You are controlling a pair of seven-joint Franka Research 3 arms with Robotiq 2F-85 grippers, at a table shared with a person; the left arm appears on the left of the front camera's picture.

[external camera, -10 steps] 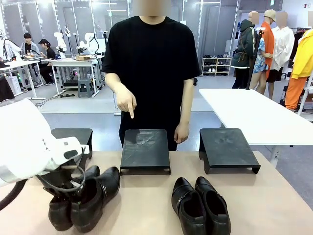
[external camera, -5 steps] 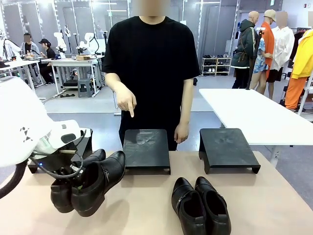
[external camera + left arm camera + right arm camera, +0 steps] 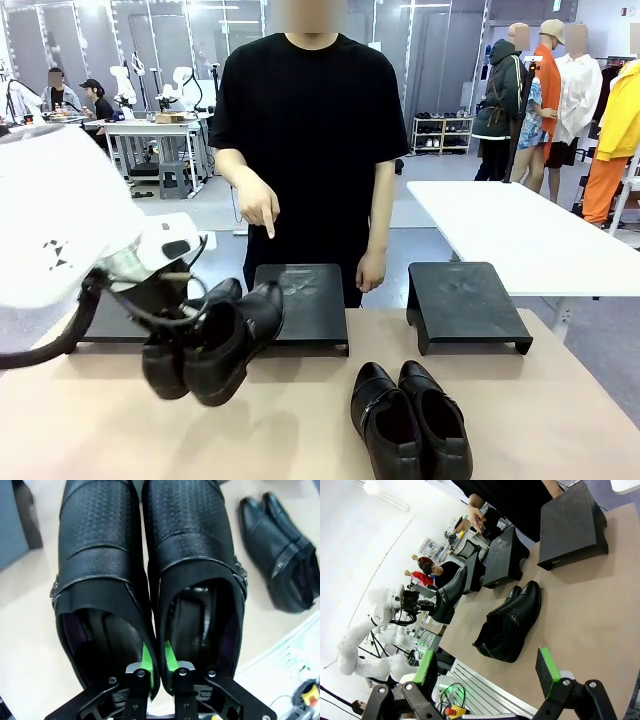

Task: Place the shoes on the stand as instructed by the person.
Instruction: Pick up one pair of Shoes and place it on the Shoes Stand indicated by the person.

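Observation:
My left gripper [image 3: 175, 315] is shut on the touching inner walls of one pair of glossy black shoes [image 3: 215, 340] and holds them in the air, toes tilted up, just left of the middle stand [image 3: 305, 300]. In the left wrist view the green pads [image 3: 146, 661] pinch the two collars of the shoes [image 3: 145, 555] together. The other pair of shoes [image 3: 410, 420], with a buckle strap, lies on the table at the front right. The person [image 3: 305, 130] points a finger [image 3: 268, 232] down at the middle stand. My right gripper [image 3: 487, 672] is open and empty, above the table's edge.
Three low black stands line the far side of the table: a left stand [image 3: 115, 320] partly behind my arm, the middle one, and a right stand [image 3: 465, 300]. A white table [image 3: 520, 235] stands behind on the right. The right wrist view shows the strapped pair [image 3: 510, 622].
My left arm has lifted the held pair off the table and carried it up and to the right, toward the middle stand. The person's pointing hand and the other pair have stayed put.

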